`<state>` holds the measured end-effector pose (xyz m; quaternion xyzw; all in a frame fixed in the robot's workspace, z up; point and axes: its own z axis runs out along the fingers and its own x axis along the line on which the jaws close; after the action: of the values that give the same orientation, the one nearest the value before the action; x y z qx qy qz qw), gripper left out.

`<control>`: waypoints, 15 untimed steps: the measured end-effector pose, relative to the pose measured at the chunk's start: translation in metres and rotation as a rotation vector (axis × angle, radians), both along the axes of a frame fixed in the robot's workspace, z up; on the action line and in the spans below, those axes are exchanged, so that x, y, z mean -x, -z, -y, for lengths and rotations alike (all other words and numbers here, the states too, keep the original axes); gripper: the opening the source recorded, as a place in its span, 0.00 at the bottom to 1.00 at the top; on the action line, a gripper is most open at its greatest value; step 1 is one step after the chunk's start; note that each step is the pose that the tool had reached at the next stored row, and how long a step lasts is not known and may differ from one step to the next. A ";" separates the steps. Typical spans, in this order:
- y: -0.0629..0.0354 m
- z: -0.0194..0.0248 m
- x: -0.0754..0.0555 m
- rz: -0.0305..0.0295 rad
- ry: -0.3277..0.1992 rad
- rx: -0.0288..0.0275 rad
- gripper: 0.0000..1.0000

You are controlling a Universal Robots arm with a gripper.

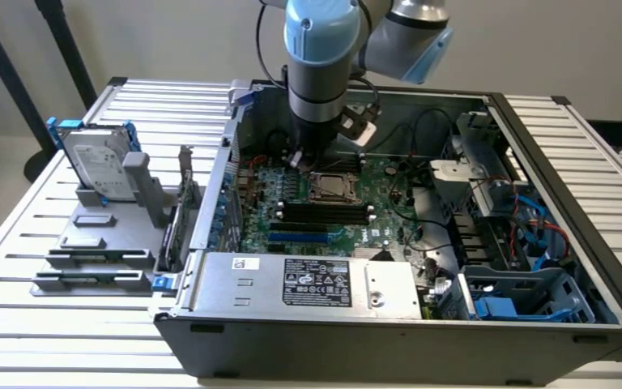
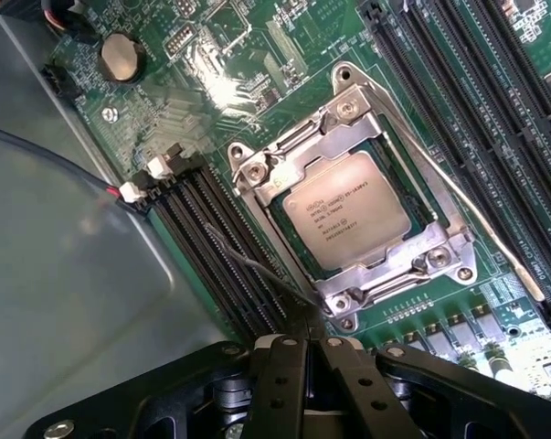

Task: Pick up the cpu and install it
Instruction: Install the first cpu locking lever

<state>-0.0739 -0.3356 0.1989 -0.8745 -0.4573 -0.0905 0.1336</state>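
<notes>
While the cpu (image 2: pixel 346 208) sits seated in its socket frame (image 2: pixel 353 197), jaws closed and empty hover beside it; installation appears near complete.

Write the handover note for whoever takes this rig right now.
End effector: shut, holding nothing, just above the green board beside the socket.
Cpu: lying flat in the socket, silver top up, metal frame around it.
Done: cpu picked up and placed in the socket.
Left: whether the retaining lever is latched cannot be told from here; check that.
</notes>
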 end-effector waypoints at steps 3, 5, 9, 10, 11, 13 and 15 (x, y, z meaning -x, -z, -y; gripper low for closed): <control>0.0004 -0.0013 -0.002 0.0000 0.001 0.0067 0.11; 0.0006 -0.0020 -0.004 -0.0002 0.002 0.0091 0.11; 0.0007 -0.0044 -0.006 -0.0020 0.006 0.0105 0.11; 0.0007 -0.0050 -0.006 -0.0031 0.007 0.0107 0.11; 0.0008 -0.0053 -0.007 -0.0042 0.008 0.0110 0.11; 0.0008 -0.0055 -0.008 -0.0073 0.009 0.0118 0.11; 0.0009 -0.0055 -0.009 -0.0104 0.009 0.0127 0.11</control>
<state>-0.0654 -0.3301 0.1979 -0.8780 -0.4530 -0.0837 0.1300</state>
